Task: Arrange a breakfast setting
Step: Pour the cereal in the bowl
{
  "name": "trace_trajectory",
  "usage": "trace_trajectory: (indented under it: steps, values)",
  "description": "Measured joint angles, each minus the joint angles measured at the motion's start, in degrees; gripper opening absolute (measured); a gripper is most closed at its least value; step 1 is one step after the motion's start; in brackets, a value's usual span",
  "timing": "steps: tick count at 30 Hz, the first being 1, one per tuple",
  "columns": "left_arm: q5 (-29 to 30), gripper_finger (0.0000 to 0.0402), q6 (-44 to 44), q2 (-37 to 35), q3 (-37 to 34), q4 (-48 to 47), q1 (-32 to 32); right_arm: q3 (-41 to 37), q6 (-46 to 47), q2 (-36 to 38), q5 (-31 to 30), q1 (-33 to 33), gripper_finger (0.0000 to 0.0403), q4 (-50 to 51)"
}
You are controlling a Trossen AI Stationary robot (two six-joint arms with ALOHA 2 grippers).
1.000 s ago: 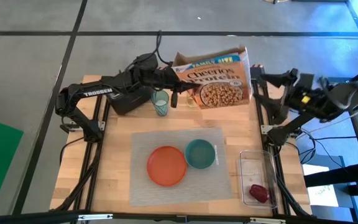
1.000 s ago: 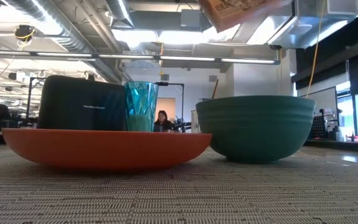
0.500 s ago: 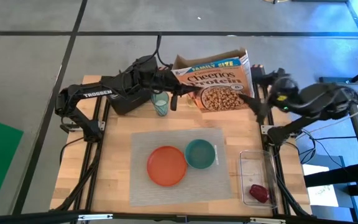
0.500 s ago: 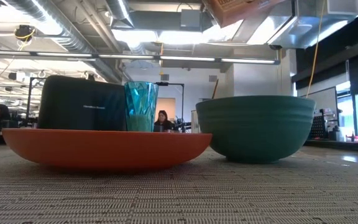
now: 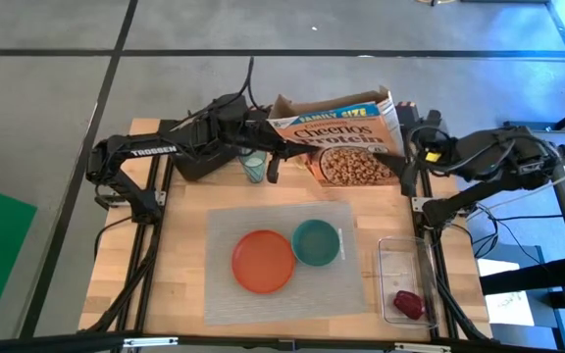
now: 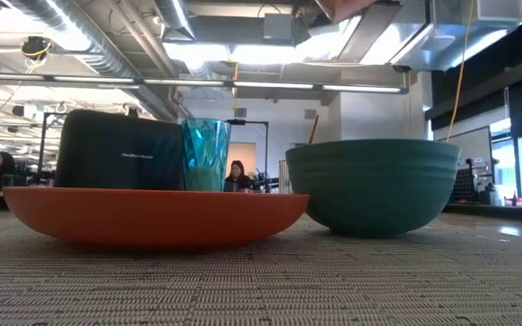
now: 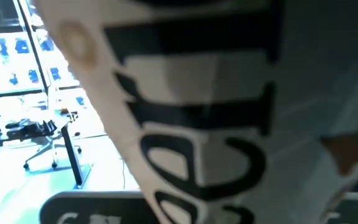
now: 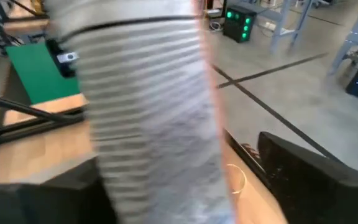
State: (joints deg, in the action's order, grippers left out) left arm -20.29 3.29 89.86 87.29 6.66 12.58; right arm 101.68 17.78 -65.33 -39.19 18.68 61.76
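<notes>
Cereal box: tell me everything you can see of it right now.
The cereal box is an orange cardboard Cheerios Protein carton marked family size, its face printed with a heart-shaped bowl of cereal rings. The top flaps stand open. It is held off the table at the back, tilted, above the placemat's far edge. The left gripper is shut on its left edge; the right gripper is at its right edge, jaws around it.

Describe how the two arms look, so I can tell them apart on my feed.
Both arms are dark, jointed, with black cables along them. The left arm carries white TROSSEN lettering on its link. The right arm shows a small yellow patch near its wrist.
</notes>
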Motion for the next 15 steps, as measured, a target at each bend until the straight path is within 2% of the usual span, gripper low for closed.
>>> trace_trajectory:
  steps: [5,10,15]
  values:
    - [-0.51,0.0007,-0.09,0.00,0.00,0.06,-0.07,-0.01,-0.39,-0.30,5.77,0.00,0.0195,-1.08]
    - [-0.60,0.0010,-0.19,-0.02,0.00,0.02,0.02,-0.01,-0.50,-0.58,6.21,0.02,0.0111,-1.66]
    - [2.39,0.0014,-3.13,-0.14,0.13,-2.48,-0.06,0.09,-0.57,-0.62,8.16,0.00,0.0036,-1.55]
